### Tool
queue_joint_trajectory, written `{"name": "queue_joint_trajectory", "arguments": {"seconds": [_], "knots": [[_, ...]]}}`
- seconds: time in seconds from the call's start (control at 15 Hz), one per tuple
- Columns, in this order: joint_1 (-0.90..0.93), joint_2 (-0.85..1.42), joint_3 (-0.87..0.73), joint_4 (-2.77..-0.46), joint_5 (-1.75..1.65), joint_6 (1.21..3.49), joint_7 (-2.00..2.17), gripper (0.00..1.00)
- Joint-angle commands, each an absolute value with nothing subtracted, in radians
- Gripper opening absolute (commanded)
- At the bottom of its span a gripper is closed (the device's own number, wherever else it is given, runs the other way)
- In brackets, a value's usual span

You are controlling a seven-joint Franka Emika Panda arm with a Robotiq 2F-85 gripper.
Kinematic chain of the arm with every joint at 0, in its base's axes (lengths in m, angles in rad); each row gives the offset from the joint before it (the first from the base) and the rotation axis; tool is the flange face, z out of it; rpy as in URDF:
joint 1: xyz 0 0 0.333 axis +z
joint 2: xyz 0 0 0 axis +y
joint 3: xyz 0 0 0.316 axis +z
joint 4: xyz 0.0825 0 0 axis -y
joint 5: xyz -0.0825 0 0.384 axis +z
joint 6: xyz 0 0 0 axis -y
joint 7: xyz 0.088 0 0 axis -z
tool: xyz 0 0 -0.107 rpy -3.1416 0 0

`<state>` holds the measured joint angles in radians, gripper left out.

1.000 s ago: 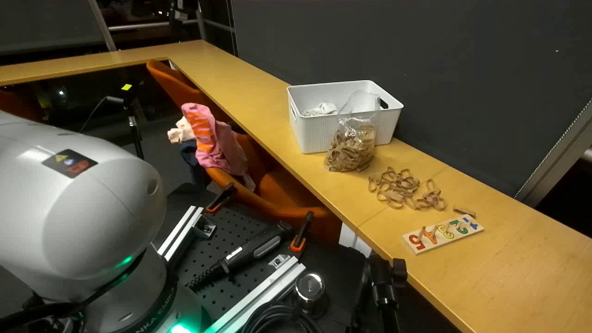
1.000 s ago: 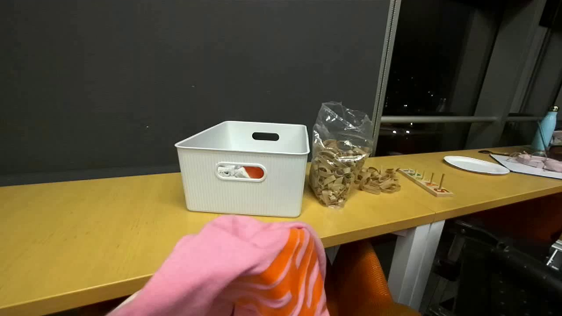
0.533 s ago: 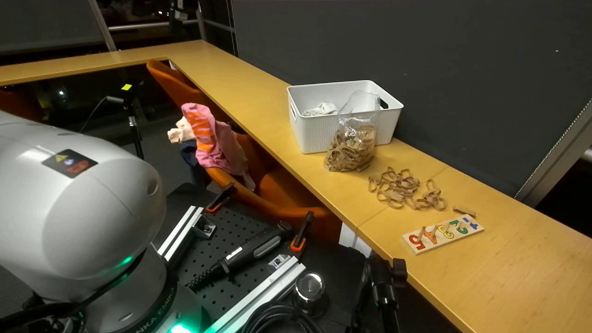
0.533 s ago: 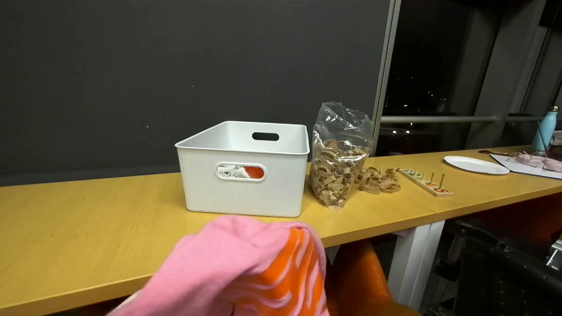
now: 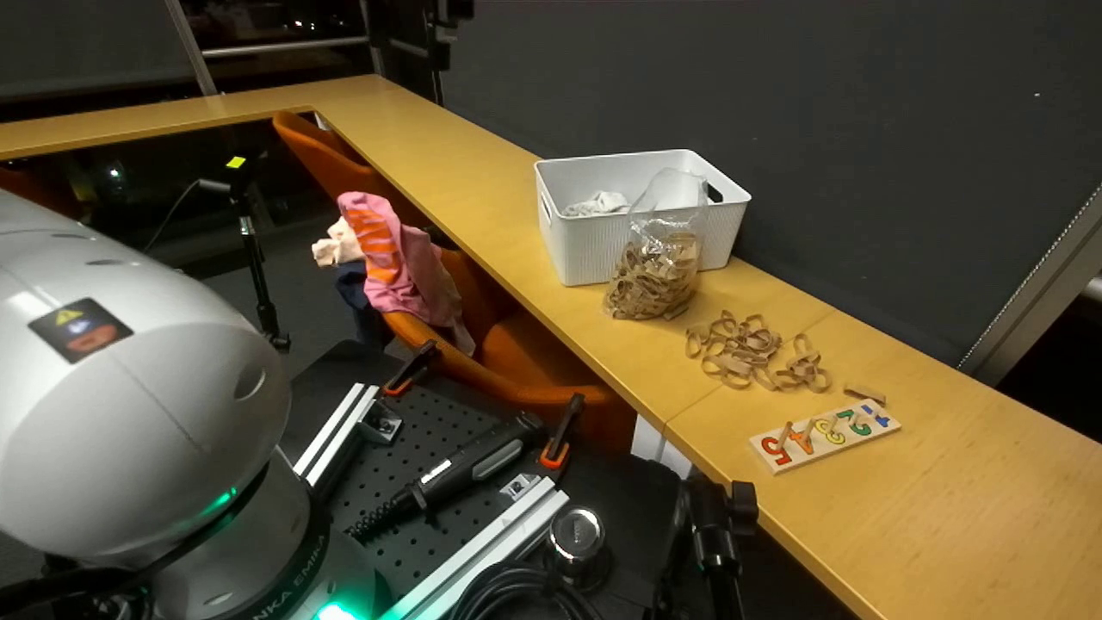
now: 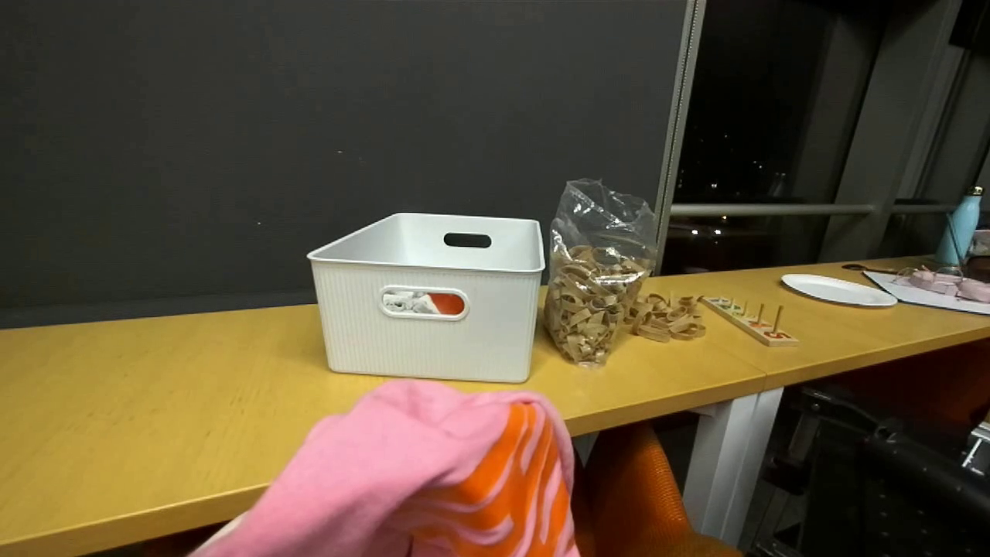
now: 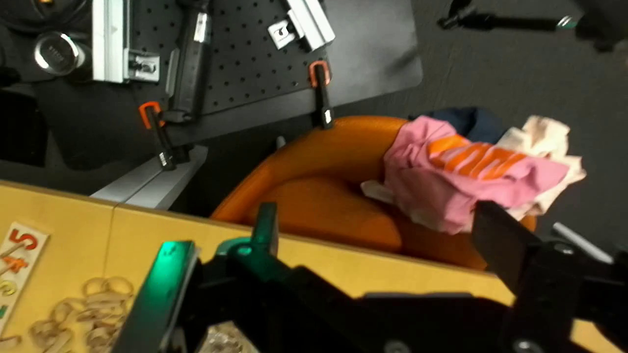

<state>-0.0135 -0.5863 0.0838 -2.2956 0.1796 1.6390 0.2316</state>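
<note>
In the wrist view we see pink, orange-striped cloth (image 7: 466, 174) beyond the spread black fingers (image 7: 503, 245); a clear plastic bag (image 7: 223, 339) is mostly hidden.

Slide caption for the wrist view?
Open, empty gripper; beyond it, a yellow table and an orange chair draped with pink cloth.
</note>
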Motion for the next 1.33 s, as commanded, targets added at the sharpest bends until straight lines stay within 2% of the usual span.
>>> {"name": "queue_joint_trajectory", "arguments": {"seconds": [0.0,0.27,0.47,0.73,1.13,1.27], "knots": [[-0.083,-0.546,0.079,-2.374,0.083,1.889,0.265,1.00],[-0.160,-0.461,0.064,-2.431,-0.020,2.208,0.339,1.00],[-0.213,-0.401,0.062,-2.432,-0.092,2.369,0.422,1.00],[-0.196,-0.381,-0.002,-2.425,-0.017,2.404,0.378,1.00],[-0.202,-0.378,0.004,-2.429,-0.041,2.394,0.397,1.00],[-0.241,-0.283,0.040,-2.365,-0.086,2.441,0.539,1.00]]}}
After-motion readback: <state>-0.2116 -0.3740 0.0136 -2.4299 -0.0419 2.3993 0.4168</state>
